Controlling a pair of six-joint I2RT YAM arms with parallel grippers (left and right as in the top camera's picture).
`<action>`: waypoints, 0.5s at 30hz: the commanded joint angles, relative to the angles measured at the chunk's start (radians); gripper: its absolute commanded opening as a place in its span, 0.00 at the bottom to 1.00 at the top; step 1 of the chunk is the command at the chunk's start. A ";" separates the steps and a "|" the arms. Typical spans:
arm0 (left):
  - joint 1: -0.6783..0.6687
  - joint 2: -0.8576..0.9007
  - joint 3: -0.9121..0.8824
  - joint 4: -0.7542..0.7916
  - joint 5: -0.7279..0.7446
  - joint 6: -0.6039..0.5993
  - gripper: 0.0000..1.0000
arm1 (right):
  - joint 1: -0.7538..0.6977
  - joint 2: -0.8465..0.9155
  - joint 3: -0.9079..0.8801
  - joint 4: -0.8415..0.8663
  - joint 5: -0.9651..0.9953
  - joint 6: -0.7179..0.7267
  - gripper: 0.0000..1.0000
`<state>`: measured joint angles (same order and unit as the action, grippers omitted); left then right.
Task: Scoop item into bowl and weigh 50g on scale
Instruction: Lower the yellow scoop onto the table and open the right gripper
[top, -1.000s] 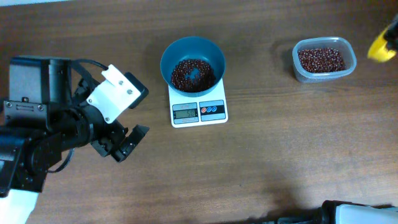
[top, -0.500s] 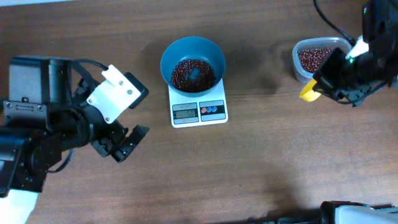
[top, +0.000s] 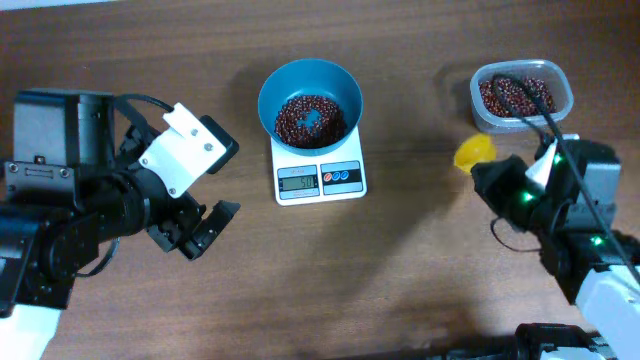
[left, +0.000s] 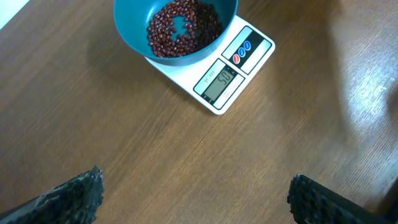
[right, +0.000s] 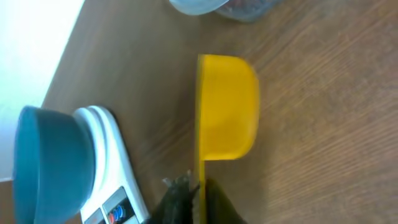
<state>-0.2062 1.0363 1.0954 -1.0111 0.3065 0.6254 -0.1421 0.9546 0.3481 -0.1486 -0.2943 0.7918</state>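
left gripper (top: 207, 228): jaws spread wide and empty, over bare tabletop (top: 400, 270), left and front of the scale (left: 221, 81).
right gripper (right: 198, 190): pinched almost closed on the thin handle of the yellow scoop (right: 227, 118).
scoop: turned on its side, low over the tabletop between scale and tub (top: 478, 110). Can't see into the cup.
beans (left: 168, 37): loose layer in the bowl (left: 130, 37) with a bare patch in the middle. More beans in the tub.
bowl: sits on the scale and overhangs the platform.
scale display: looks like 50, so the weighing is probably done.
risk, scoop: if let go on its side it could roll or tip toward the scale, and a knock there shifts the bowl and spoils the reading.
risk, cable (top: 540, 105): it lies across the tub's top, so arm travel could snag the rim, drag the tub and spill beans.
risk, left arm: raised, well apart from everything.
edges: far tabletop edge runs near behind bowl and tub, so little room there.
open room: wide bare wood in front of the scale and between the arms, best spot for the scoop.
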 joint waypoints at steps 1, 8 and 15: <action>0.005 -0.002 0.014 -0.001 0.001 0.012 0.99 | 0.003 0.009 -0.045 0.011 0.019 0.055 0.19; 0.005 -0.002 0.014 -0.001 0.001 0.012 0.99 | 0.004 0.150 -0.047 0.083 0.036 0.063 0.93; 0.005 -0.002 0.014 -0.001 0.001 0.012 0.99 | 0.003 0.164 -0.040 0.065 0.093 0.083 0.99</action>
<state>-0.2062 1.0363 1.0954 -1.0115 0.3061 0.6254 -0.1421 1.1156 0.3080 -0.0761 -0.2291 0.8581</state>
